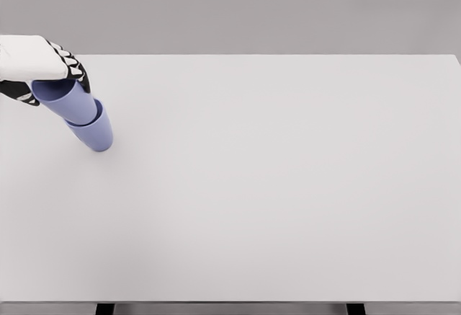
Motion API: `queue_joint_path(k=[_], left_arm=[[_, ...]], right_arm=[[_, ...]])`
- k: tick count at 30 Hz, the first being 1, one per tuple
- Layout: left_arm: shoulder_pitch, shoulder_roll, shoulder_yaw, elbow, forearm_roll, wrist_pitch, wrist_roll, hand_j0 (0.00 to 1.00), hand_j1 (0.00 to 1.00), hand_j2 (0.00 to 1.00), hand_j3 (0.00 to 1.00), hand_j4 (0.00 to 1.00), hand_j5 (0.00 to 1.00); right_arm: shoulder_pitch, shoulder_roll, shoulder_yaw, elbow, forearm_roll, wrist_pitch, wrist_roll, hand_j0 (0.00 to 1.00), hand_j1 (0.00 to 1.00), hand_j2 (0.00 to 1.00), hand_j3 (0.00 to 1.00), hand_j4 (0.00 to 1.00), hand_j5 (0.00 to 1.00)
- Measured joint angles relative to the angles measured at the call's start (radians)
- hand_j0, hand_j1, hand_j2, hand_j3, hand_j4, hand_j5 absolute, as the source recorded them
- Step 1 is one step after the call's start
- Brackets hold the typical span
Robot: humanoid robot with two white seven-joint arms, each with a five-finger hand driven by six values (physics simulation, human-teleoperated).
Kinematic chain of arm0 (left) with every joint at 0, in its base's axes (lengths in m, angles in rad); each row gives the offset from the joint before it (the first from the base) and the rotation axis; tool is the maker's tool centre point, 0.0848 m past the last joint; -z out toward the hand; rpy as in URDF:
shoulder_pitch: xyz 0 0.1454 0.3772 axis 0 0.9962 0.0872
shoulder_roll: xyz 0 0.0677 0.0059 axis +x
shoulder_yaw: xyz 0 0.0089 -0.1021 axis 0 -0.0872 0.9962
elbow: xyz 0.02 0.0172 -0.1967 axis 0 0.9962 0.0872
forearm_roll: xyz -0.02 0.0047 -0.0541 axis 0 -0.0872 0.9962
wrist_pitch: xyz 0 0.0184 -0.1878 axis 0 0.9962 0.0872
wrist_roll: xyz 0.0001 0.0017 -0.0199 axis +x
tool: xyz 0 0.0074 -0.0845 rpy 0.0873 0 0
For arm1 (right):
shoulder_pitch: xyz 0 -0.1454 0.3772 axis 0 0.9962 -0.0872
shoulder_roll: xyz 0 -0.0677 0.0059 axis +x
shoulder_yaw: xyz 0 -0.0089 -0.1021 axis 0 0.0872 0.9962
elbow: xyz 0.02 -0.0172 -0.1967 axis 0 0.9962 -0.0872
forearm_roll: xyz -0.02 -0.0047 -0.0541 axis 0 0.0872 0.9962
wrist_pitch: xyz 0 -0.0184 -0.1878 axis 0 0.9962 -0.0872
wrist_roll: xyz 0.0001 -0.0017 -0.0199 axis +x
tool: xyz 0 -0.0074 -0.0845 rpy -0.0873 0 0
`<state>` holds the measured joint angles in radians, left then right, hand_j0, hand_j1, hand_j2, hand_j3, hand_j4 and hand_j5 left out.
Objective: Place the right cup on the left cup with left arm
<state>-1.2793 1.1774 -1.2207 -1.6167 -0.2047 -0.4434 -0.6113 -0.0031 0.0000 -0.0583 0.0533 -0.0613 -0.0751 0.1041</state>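
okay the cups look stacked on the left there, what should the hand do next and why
Probably open the left hand and lift away: the upper cup already sits nested in the lower cup on the table, so only the release seems left.

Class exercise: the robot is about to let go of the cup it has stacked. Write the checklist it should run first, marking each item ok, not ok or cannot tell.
1. Left hand grips the upper cup at its rim: ok.
2. Upper cup sits inside the lower cup: ok.
3. Upper cup fully seated: cannot tell.
4. Lower cup rests on the table: ok.
5. Stack well clear of the table's left edge: cannot tell.
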Motion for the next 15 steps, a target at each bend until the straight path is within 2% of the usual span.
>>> queue_joint_path(k=[15], left_arm=[[0.008, -0.022, 0.000, 0.023, -0.002, 0.000, 0.000, 0.70, 0.70, 0.70, 0.70, 0.70, 0.70]], right_arm=[[0.000, 0.000, 0.000, 0.000, 0.000, 0.000, 0.000, 1.00, 1.00, 1.00, 1.00, 1.00, 1.00]])
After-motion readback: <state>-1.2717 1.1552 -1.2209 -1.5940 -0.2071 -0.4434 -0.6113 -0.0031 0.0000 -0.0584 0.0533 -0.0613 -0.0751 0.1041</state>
